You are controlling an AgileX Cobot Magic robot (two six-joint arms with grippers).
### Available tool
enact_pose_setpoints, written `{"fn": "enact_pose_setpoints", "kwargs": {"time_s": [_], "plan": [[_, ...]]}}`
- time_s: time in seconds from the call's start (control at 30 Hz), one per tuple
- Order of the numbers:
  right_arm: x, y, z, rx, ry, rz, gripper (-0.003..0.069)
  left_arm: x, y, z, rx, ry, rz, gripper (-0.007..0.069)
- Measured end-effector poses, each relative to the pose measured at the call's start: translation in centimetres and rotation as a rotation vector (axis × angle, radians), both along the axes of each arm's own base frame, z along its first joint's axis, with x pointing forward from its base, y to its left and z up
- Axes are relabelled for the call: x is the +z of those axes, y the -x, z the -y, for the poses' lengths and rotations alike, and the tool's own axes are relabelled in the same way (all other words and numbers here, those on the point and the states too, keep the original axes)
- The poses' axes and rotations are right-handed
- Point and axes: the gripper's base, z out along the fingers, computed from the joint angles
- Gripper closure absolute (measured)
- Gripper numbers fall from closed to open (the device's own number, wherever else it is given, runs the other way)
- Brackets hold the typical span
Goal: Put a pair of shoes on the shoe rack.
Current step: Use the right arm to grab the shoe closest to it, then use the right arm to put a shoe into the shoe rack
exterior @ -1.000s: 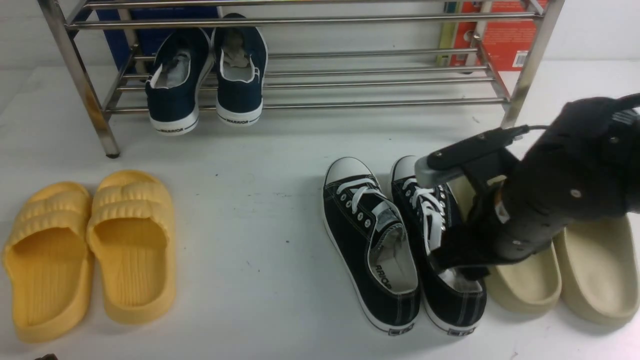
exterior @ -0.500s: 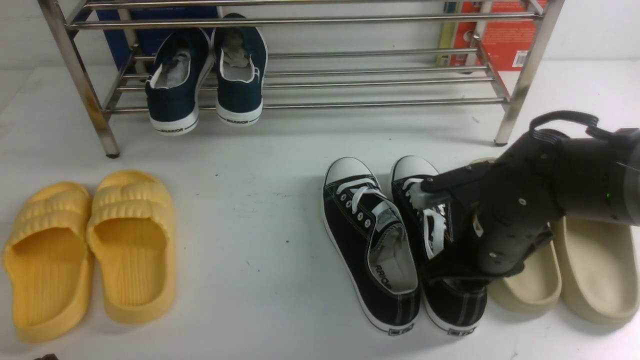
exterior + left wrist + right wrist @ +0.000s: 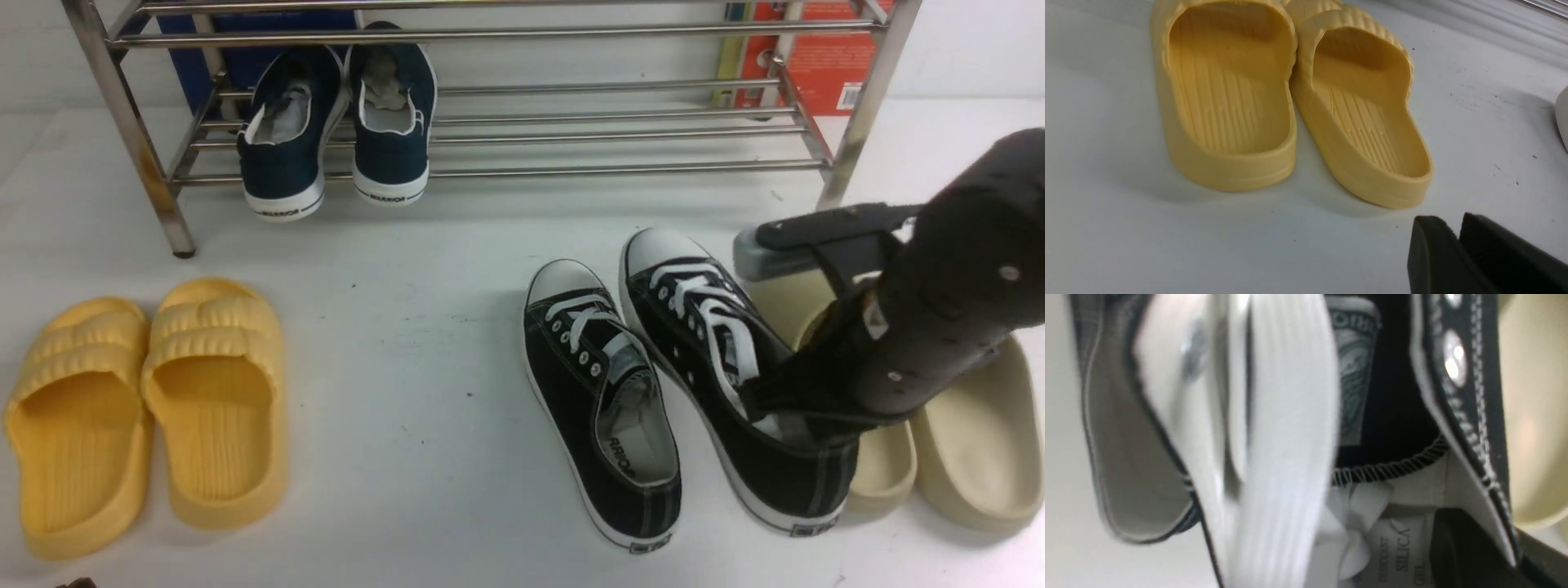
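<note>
The right black sneaker (image 3: 718, 359) has shifted and turned since earlier; your right claw (image 3: 780, 412) clamps its collar, with the left black sneaker (image 3: 600, 392) just beside that claw. Left claw (image 3: 1451, 228) state: empty, but whether it is open or closed you cannot tell.

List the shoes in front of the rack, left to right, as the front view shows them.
yellow slides → first black sneaker → second black sneaker → beige slides

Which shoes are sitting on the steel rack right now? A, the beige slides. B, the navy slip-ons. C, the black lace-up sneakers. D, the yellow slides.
B: only the navy slip-ons rest on the bars of the shoe rack.
</note>
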Motion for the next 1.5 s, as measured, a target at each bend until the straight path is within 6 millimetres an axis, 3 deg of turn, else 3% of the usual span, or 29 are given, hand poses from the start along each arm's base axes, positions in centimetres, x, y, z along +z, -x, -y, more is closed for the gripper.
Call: {"fn": "enact_pose_setpoints", "kwargs": {"time_s": [0.1,0.23,0.5,0.8,1.03,1.2,1.5], "plan": [[1.3,0.2,0.1,0.000,-0.034,0.038,0.0641,0.0,0.0,0.0,0.000,0.000,0.000,0.0515],[2.3,-1.3,-0.4,-0.014,-0.074,0.080,0.0639,0.0,0.0,0.0,0.000,0.000,0.000,0.0512],[2.2,-7.9,-0.2,-0.061,-0.118,0.106,0.0637,0.0,0.0,0.0,0.000,0.000,0.000,0.0503],[-0.1,-16.9,0.6,-0.133,-0.236,0.088,0.0636,0.0,0.0,0.0,0.000,0.000,0.000,0.0498],[-0.2,-21.6,1.1,-0.170,-0.302,0.132,0.0636,0.0,0.0,0.0,0.000,0.000,0.000,0.0496],[-0.4,-23.7,1.0,-0.177,-0.325,0.174,0.0634,0.0,0.0,0.0,0.000,0.000,0.000,0.0495],[-2.1,-25.3,0.6,-0.196,-0.350,0.201,0.0630,0.0,0.0,0.0,0.000,0.000,0.000,0.0487]]}}
